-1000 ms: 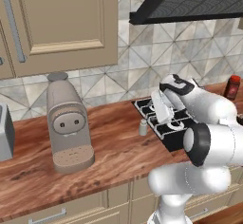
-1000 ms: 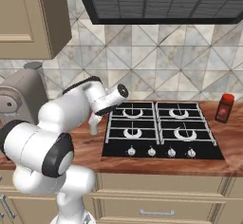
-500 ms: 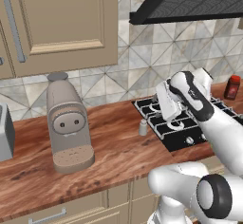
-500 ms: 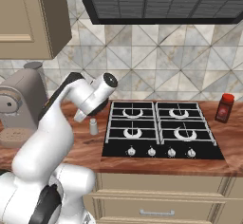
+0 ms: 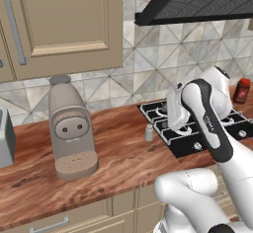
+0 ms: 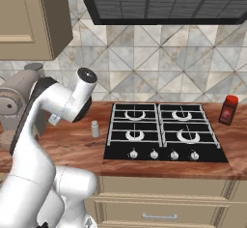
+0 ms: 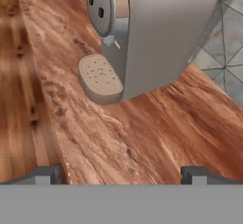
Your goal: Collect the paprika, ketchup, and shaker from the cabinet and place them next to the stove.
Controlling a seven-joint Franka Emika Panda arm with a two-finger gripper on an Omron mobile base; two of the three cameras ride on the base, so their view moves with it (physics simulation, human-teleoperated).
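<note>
Grey shaker (image 5: 148, 133) stands apart from open hand (image 7: 121, 174).

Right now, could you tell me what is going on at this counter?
The robot arm's gripper is open and holds nothing; the hand view looks across the wooden counter at the beige coffee machine. The shaker stands on the counter just left of the stove, and the paprika stands to the stove's right. So two of the three items appear placed.

Glossy grained wood counter (image 5: 113, 153), matt beige coffee machine (image 5: 69, 126), black stove (image 6: 164, 133)
</note>
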